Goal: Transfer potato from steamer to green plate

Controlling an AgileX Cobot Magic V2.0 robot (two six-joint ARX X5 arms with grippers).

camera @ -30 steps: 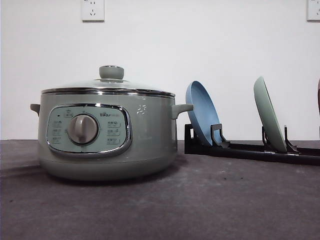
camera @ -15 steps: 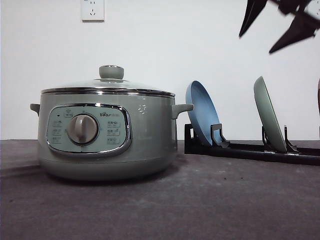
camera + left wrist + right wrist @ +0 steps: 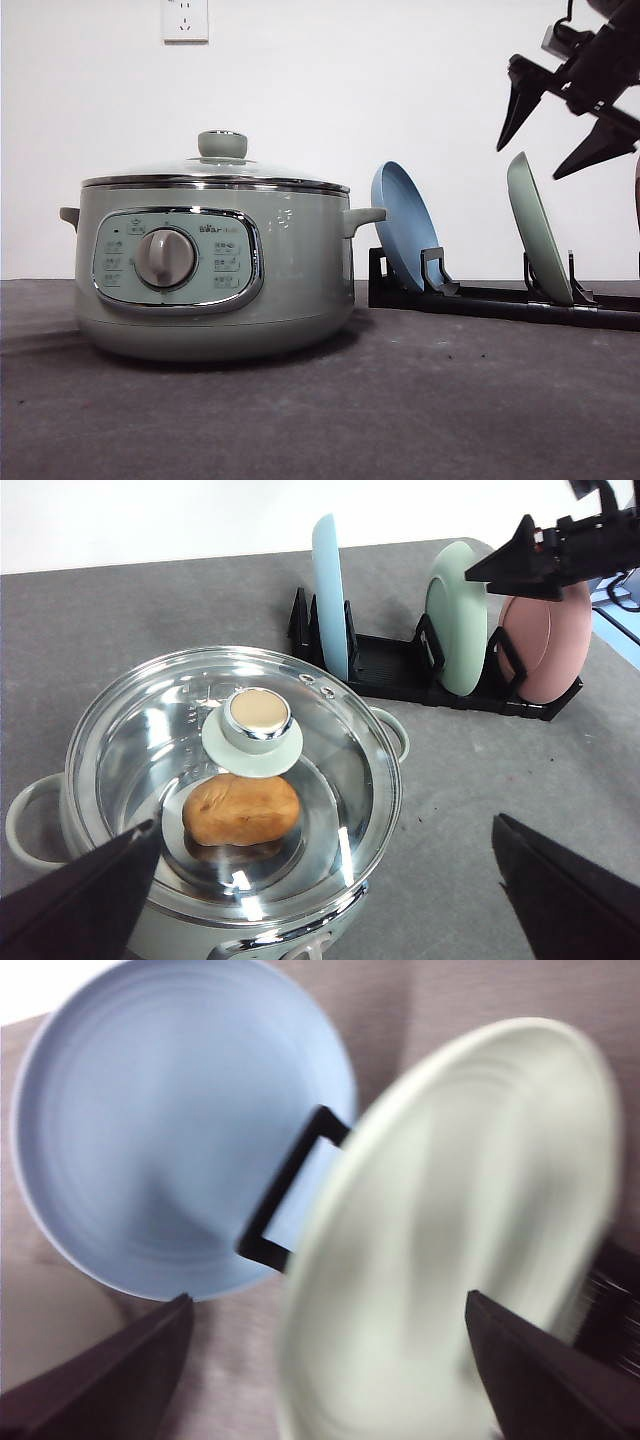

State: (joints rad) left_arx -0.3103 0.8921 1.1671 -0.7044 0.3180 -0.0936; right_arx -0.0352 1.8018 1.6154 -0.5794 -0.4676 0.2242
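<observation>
Grey bench (image 3: 400, 420) carries the lidded steamer (image 3: 215, 270) with the potato (image 3: 241, 809) inside, so the wide-open right claw (image 3: 556, 133) should straddle the racked green plate's (image 3: 538, 228) 12 o'clock rim squarely.

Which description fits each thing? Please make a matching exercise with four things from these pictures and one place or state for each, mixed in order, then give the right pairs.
Things:
1. potato
2. green plate
3. blue plate
4. right gripper

Descriptions:
A. open, in the air above the rack
B. stands on edge in the rack slot nearest the steamer
C. lies inside the steamer, under the closed glass lid
D. stands on edge in the rack, between the blue plate and a pink plate

Pairs: 1-C, 2-D, 3-B, 4-A
</observation>
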